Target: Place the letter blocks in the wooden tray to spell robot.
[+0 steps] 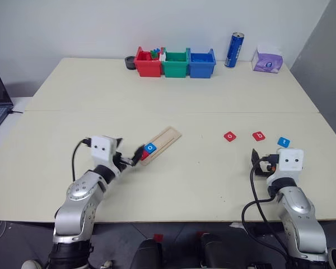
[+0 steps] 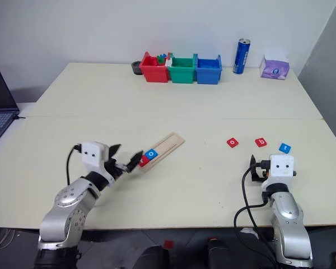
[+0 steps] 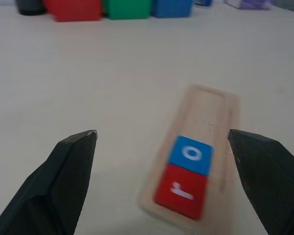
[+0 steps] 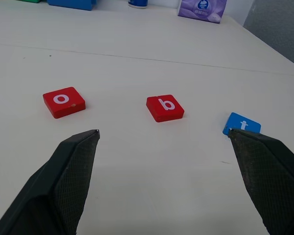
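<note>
The wooden tray point(image 1: 161, 144) is lying at an angle on the surface point(image 1: 173, 101), and two of the five letter blocks are already sitting in its groove at the near end: the red r point(image 3: 182, 191) and, touching it, the blue o point(image 3: 191, 153). The left gripper point(image 3: 161, 147) is hovering just in front of that end with its jaws standing wide apart and holding nothing, so the tray work on that side looks finished for now. The spelling is sitting at two letters out of five, and the step in hand seems to be fetching the third letter. The remaining blocks are lying loose on the surface well to the right of the tray, in a row: the red o point(image 4: 63, 102), the red b point(image 4: 165, 107) and the blue t point(image 4: 242, 124). The right gripper point(image 4: 164, 142) is facing them from just short of the row, its jaws also spread wide and empty, with the b lying almost straight ahead between them. Since the word needs b next, the coming move probably calls for the right arm going forward and down over the red b, closing on its edges without nudging its neighbours, then carrying it across to the groove and setting it flush against the blue o, letter upright like the others.
</note>
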Tool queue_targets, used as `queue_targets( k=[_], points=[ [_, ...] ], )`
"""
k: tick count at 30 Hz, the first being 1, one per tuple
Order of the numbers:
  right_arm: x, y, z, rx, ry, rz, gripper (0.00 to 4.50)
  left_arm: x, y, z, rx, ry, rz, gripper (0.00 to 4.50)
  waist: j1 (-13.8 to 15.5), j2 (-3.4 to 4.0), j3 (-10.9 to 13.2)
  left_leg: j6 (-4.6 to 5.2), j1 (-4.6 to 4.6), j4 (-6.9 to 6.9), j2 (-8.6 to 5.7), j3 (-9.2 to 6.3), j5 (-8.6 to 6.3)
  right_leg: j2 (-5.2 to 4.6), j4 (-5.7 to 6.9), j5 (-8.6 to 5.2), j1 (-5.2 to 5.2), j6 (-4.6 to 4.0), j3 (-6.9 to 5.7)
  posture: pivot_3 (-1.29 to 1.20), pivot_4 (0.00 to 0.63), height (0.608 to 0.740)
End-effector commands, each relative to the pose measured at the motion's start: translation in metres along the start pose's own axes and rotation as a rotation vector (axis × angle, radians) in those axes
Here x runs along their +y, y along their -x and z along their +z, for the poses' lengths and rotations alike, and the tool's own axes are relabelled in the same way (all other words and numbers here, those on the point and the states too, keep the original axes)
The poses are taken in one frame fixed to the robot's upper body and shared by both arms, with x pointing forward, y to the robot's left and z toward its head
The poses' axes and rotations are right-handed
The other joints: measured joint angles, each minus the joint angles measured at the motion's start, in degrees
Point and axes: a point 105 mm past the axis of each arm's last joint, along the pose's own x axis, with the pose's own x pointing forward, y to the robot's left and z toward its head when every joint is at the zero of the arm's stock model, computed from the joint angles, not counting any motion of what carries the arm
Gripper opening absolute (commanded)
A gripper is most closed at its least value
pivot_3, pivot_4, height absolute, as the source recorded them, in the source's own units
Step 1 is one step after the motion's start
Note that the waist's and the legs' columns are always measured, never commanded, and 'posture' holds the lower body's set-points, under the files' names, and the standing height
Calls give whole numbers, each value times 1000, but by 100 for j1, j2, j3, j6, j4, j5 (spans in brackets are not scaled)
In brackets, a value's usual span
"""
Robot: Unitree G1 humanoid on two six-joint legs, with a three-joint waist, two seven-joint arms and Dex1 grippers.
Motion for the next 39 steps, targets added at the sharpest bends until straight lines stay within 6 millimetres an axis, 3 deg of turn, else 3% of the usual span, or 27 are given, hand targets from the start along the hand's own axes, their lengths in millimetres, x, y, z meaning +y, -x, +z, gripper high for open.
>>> queue_targets(
  k=[1, 11, 14, 19, 25, 33, 39],
  points=[
    [-4, 2, 16, -69, 15, -21, 4462, -14, 8, 5, 4, -51, -88, 4500, 0, 0, 0, 0, 0, 0, 0, 0, 0, 1, 1, 0, 0, 0, 0, 0, 150, 740],
    [7, 0, 24, -88, 22, 53, 4462, 1, 8, 9, -8, -97, -43, 4500, 5, 0, 1, 0, 0, 1, -2, 0, 0, 1, 0, -1, 0, 0, 1, 0, 150, 740],
    [26, -2, 38, -113, 9, 226, 4462, 3, 7, 12, -6, -112, -87, 4500, 3, 2, 2, 1, 1, 1, -3, 1, 0, 2, 0, -1, 0, 0, 0, 0, 150, 740],
    [68, 16, 60, -108, 32, 722, 4462, 11, 3, 10, 25, -157, -155, 4500, 1, 3, 4, 1, 1, 1, -7, 0, 0, 8, -2, -1, 0, 0, -8, 0, 150, 740],
    [87, 33, 74, -50, 47, 1093, 4462, 18, -6, 2, 67, -156, -229, 4500, 6, -2, 7, 2, -1, 3, -7, -2, -1, 8, -4, 0, 1, -1, -15, 0, 150, 740],
    [98, 23, 81, -69, 70, 1128, 4462, 13, -21, -7, 102, -150, -316, 4500, 6, -3, 8, 3, -5, 3, -7, -3, -1, 7, -4, 0, 0, -1, -15, 0, 150, 740],
    [103, 30, 82, -74, 63, 1139, 4462, 14, -30, -11, 105, -161, -315, 4500, 10, -3, 8, 2, -7, 3, -3, -5, -1, 5, -4, 0, -1, -1, -14, 0, 150, 740]
  ],
)
